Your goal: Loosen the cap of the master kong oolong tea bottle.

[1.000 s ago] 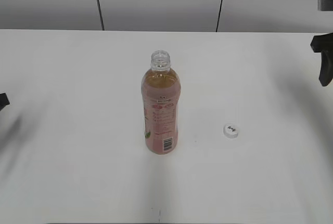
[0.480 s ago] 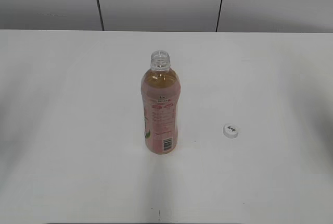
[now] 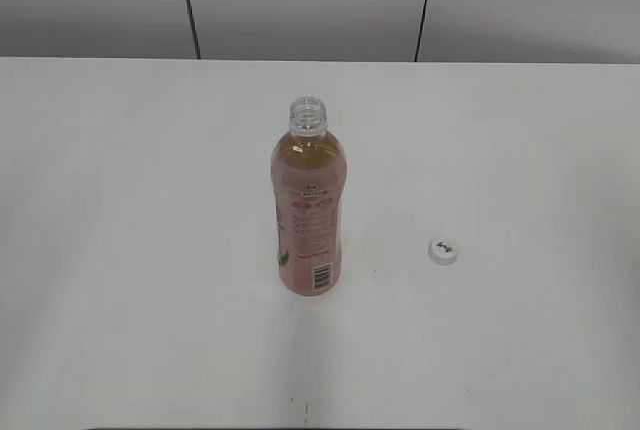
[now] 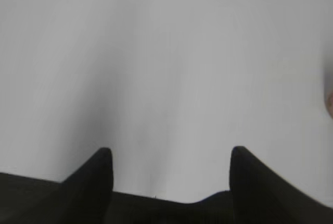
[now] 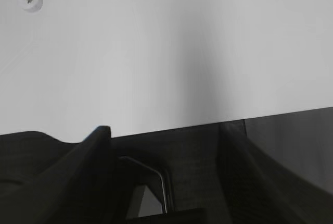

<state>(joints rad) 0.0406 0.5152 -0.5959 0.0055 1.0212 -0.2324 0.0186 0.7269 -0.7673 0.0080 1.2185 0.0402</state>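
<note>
The bottle (image 3: 309,212) stands upright near the middle of the white table (image 3: 120,250), neck uncapped; the cap (image 3: 443,250) lies flat on the table to its right, well apart, dark mark up. The left gripper (image 4: 169,156) hangs over bare table, fingers spread, grasping nothing; the right gripper (image 5: 161,130) likewise, fingers spread above the table's edge.

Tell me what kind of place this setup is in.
Probably a lab or test bench rather than a home: a bare white table before plain grey wall panels, holding only an open tea bottle and its cap.
</note>
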